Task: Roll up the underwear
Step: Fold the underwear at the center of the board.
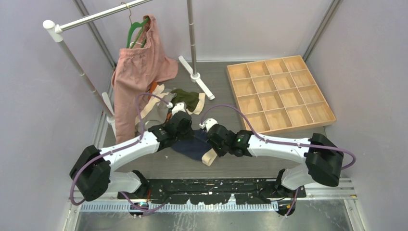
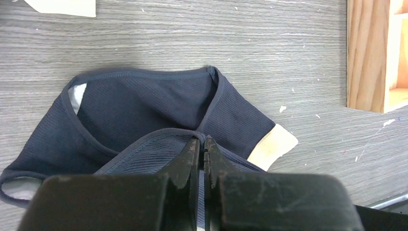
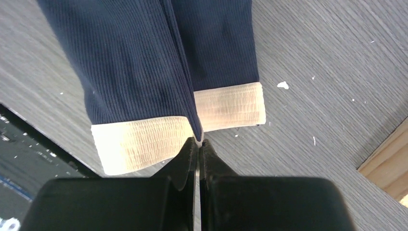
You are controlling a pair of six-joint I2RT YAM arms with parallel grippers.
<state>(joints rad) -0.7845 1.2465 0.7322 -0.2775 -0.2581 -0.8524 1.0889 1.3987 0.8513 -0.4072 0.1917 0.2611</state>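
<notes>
surface: grey wood-grain surface [image 1: 240, 167], pale lilac walls [image 1: 29, 96] around it
background: clothes rack [image 1: 72, 60] at 10 o'clock with a pink garment [image 1: 134, 82] on a green hanger [image 1: 137, 29]; wooden tray [image 1: 293, 126] of compartments at 2 o'clock
task item: navy underwear [image 1: 192, 147] lying near the middle of the surface, between the two arms, cream waistband [image 3: 139, 144] toward 5 o'clock
other pairs: loose pile [image 1: 187, 98] (olive one on top) at 12 o'clock of the navy pair, apart from it
left pincer [image 2: 202, 144]: fully closed, pinching a folded navy hem at its very tip
right pincer [image 3: 197, 142]: fully closed, tip nipping the navy seam where the two waistband halves meet (grip looks thin)
step, my read: both ends pinched, fold or roll barely begun
risk 1: tip-only grips, so ribbed fabric could slip out if either arm pulls fast
risk 2: uneven pull from the two sides would skew the roll, leaving the waistband sticking out
risk 3: wrists are close together over the cloth, so a knock is likely if both move inward
risk 4: waistband sits toward the 6 o'clock edge and dragging that way may slide it off
</notes>
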